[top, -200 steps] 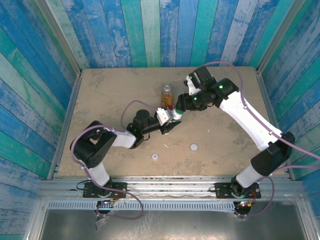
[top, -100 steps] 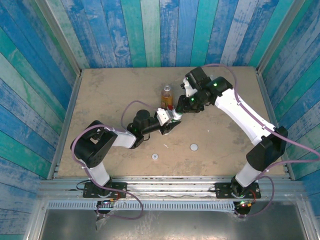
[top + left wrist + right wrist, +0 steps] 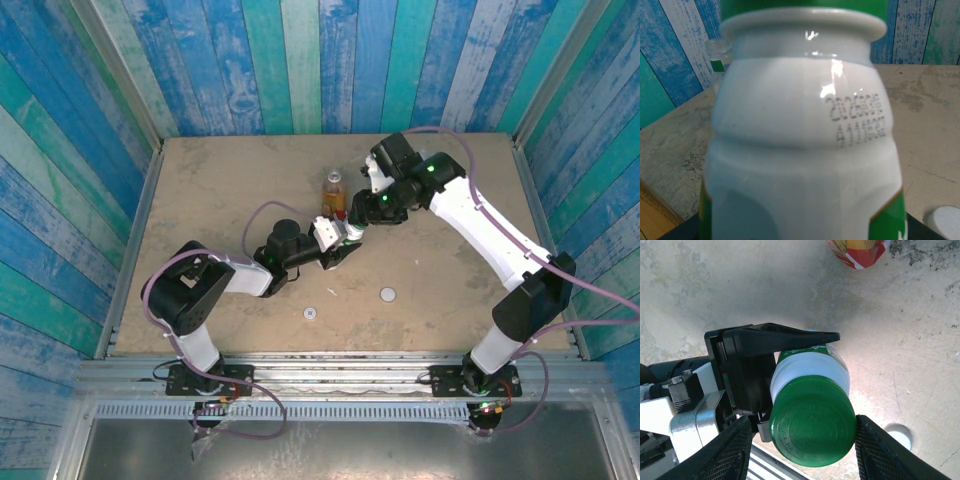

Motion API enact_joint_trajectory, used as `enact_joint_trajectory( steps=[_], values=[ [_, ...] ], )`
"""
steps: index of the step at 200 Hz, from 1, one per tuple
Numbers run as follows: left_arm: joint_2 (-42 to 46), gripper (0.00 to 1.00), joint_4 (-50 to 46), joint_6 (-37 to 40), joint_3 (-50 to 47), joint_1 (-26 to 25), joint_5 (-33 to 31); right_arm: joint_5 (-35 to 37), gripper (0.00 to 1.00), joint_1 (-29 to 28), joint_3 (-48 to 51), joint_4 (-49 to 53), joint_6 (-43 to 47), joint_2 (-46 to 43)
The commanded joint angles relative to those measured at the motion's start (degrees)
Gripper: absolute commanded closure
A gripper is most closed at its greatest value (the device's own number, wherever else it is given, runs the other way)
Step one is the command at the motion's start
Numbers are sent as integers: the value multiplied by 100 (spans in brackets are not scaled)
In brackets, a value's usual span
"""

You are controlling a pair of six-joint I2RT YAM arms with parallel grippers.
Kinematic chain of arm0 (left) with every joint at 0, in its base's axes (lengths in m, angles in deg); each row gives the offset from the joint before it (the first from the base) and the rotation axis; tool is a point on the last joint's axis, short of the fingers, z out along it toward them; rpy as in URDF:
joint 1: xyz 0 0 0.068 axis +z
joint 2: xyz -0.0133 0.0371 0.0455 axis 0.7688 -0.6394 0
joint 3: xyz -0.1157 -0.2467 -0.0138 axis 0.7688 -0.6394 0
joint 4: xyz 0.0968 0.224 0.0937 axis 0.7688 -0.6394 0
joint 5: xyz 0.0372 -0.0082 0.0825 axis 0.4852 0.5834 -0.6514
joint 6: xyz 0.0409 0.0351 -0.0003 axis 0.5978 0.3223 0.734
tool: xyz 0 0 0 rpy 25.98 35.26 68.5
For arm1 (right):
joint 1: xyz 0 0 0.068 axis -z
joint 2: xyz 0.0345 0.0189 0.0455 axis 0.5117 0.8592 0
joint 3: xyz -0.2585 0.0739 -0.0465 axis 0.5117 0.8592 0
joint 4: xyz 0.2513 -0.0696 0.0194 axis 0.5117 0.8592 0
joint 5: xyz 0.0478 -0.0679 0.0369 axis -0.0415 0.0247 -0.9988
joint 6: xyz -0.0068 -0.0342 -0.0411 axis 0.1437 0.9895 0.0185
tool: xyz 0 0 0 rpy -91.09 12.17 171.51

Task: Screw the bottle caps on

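My left gripper (image 3: 335, 250) is shut on the white bottle (image 3: 805, 150) with the green label and holds it up off the table. A dark green cap (image 3: 812, 422) sits on its neck. My right gripper (image 3: 804, 426) is open and straddles this cap from above: the right finger (image 3: 885, 450) is at the cap's edge, and a small gap shows at the left finger (image 3: 725, 450). In the top view the right gripper (image 3: 358, 218) hangs just over the bottle (image 3: 347, 234). The left gripper's black finger (image 3: 770, 340) presses the bottle's side.
The amber bottle (image 3: 334, 190) with a red label stands just behind the grippers. A white cap (image 3: 387, 294) and a smaller pale cap (image 3: 311, 313) lie on the table in front. A clear bottle neck (image 3: 720, 50) stands behind the held bottle. Blue plank walls enclose the table.
My right arm swung in and its elbow moved left over the first half second, then held still over the bottle. The left arm and the bottle have stayed put.
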Motion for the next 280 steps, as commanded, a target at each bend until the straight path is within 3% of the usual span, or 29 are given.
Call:
enact_joint_trajectory(
  steps=[1, 38, 96, 153, 187, 228, 280],
  values=[
    [-193, 52, 18, 79, 31, -32, -57, 4, 43, 117, -101, 83, -49, 73],
    [-182, 52, -3, 128, 24, -46, -14, -10, 55, 150, -92, 81, 4, 115],
    [-175, 51, -35, 121, 37, -60, 1, -179, 52, 190, -57, 81, 84, 205],
    [-194, 51, 12, 85, 28, -63, 55, -256, 62, 202, -54, 72, 448, 163],
    [-125, 50, 93, -3, -35, -32, 446, -862, 62, 205, 10, -20, 2362, 18],
    [-206, 51, -35, -350, 100, 223, 1984, -910, 65, 256, 211, 4, 4429, -176],
    [-68, 51, -427, -248, 66, 272, 2519, -1598, 63, 267, 105, 479, 6661, -214]
  ],
)
